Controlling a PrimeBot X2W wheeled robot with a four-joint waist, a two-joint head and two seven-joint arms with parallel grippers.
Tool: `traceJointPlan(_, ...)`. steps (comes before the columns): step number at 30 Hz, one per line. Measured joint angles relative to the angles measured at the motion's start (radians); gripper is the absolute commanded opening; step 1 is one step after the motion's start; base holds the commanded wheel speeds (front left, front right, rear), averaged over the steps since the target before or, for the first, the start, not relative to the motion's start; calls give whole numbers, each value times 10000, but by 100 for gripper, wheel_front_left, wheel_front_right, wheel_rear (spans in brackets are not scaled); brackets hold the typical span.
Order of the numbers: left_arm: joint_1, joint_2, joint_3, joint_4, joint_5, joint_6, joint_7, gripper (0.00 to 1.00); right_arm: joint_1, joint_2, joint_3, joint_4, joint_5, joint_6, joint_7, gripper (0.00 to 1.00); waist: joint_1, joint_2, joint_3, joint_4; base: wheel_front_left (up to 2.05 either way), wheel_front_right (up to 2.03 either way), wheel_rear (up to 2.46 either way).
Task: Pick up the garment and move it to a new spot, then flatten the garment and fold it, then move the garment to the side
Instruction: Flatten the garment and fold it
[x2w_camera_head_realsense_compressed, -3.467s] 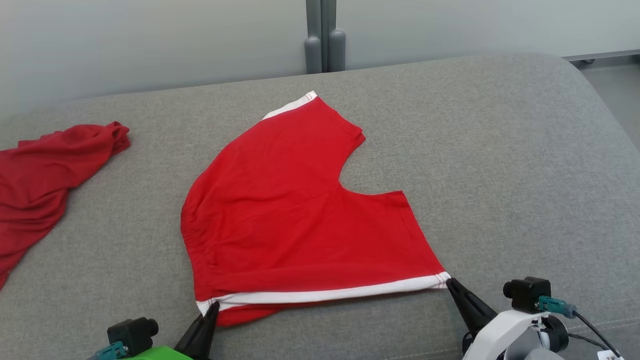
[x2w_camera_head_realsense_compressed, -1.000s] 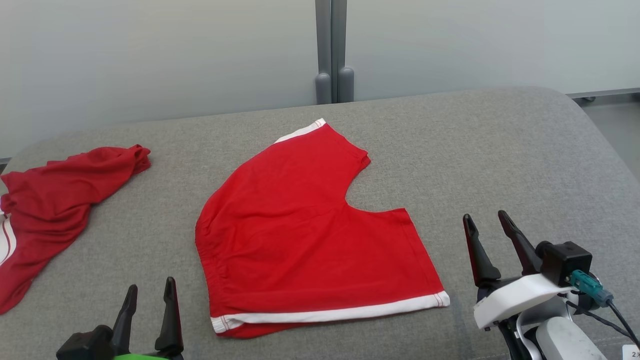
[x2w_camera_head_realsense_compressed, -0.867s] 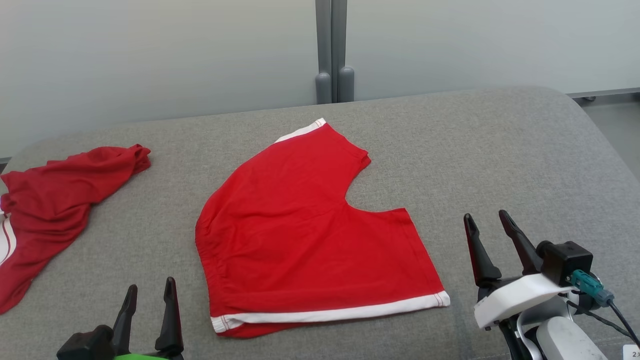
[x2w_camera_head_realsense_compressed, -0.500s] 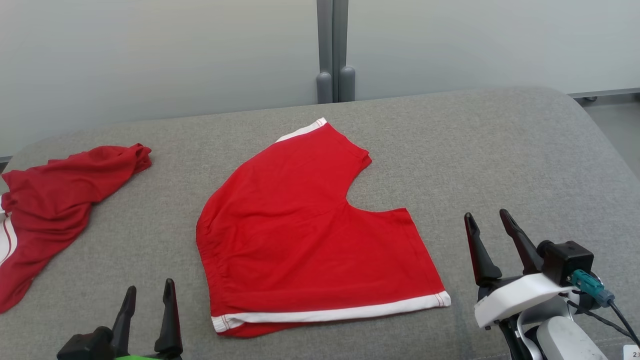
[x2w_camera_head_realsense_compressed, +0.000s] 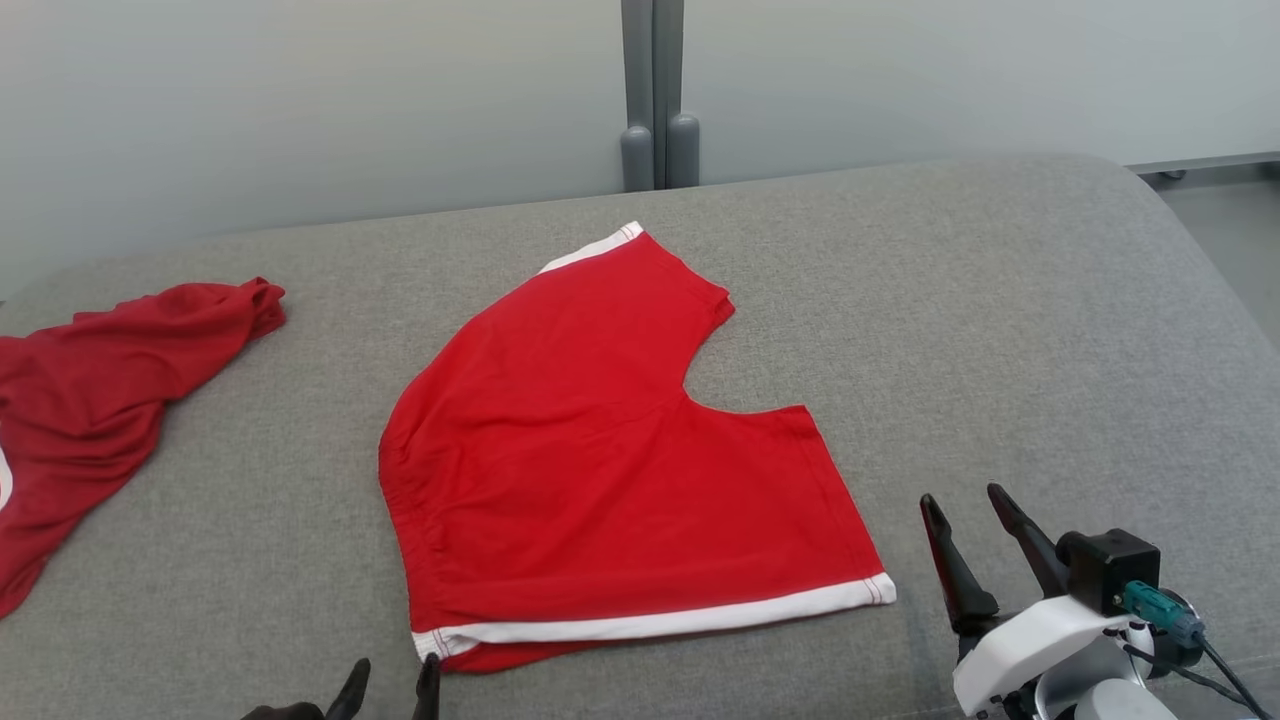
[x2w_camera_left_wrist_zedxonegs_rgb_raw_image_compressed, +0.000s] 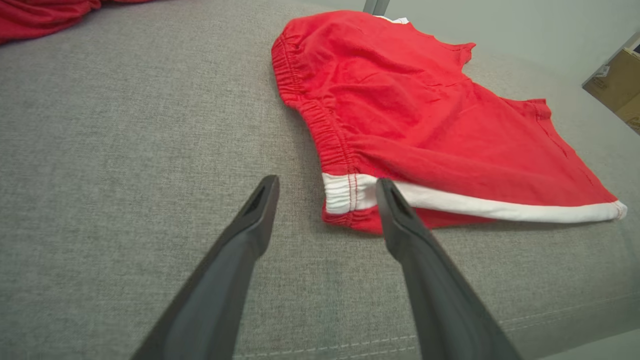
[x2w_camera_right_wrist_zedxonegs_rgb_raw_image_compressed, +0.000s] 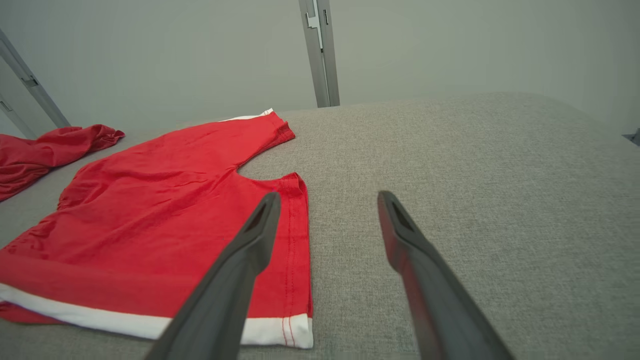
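Note:
A pair of red shorts with white trim (x2w_camera_head_realsense_compressed: 610, 460) lies flat in the middle of the grey cushion (x2w_camera_head_realsense_compressed: 1000, 330). At the head view's bottom edge my left gripper (x2w_camera_head_realsense_compressed: 395, 680) is open just short of the near-left corner of the shorts. My right gripper (x2w_camera_head_realsense_compressed: 965, 510) is open and empty, hovering just right of the shorts' near-right corner (x2w_camera_right_wrist_zedxonegs_rgb_raw_image_compressed: 295, 332). The shorts (x2w_camera_right_wrist_zedxonegs_rgb_raw_image_compressed: 165, 220) fill the left half of the right wrist view.
A second, darker red garment (x2w_camera_head_realsense_compressed: 90, 390) lies crumpled at the cushion's far left. Behind the cushion stand a pale wall and a grey post (x2w_camera_head_realsense_compressed: 655, 95). The cushion's right side is bare fabric. A cardboard box (x2w_camera_left_wrist_zedxonegs_rgb_raw_image_compressed: 617, 85) sits beyond the cushion.
Both grippers let go of the shorts' near corners and opened. Since half a second ago the head view has shifted, and my left gripper has moved closer to the waistband corner.

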Motion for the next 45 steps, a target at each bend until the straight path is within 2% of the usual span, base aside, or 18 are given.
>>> traceJointPlan(7, -327, -71, -205, 663, 0, -186, 211, 100, 3, -79, 309, 587, -2, 337, 42, 100, 0, 0, 329, -194, 0, 0, 0)
traceJointPlan(19, -1081, -234, -389, 1501, -27, -493, 209, 100, -99, 31, 274, 1139, 2, 462, 40, 100, 0, 0, 699, -359, 0, 0, 0)
traceJointPlan(20, -1085, -238, -387, 1509, -27, -522, 196, 96, -130, 38, 261, 1170, 2, 508, 40, 100, 0, 0, 706, -359, 0, 0, 0)
traceJointPlan(21, -1097, -240, -385, 1513, -27, -531, 165, 74, -168, 44, 255, 1208, 4, 508, 40, 100, 0, 0, 712, -358, 0, 0, 0)
traceJointPlan(22, -1113, -242, -382, 1515, -27, -541, 117, 44, -205, 50, 253, 1235, 6, 510, 40, 100, 0, 0, 716, -356, 0, 0, 0)
traceJointPlan(25, -1199, -255, -387, 1509, -27, -619, 42, 0, -220, 58, 267, 1440, 21, 602, 38, 100, 0, 0, 724, -338, 0, 0, 0)
traceJointPlan(31, -1288, -268, -422, 1632, -27, -717, -61, 0, -222, 35, 639, 2109, 15, 809, 44, 100, 0, 0, 728, -250, 0, 0, 0)
traceJointPlan(45, -1539, -284, -581, 1904, -10, -878, -157, 0, -947, 52, 1415, 3108, -355, 1041, 59, 100, 0, 0, 928, 252, 0, 0, 0)
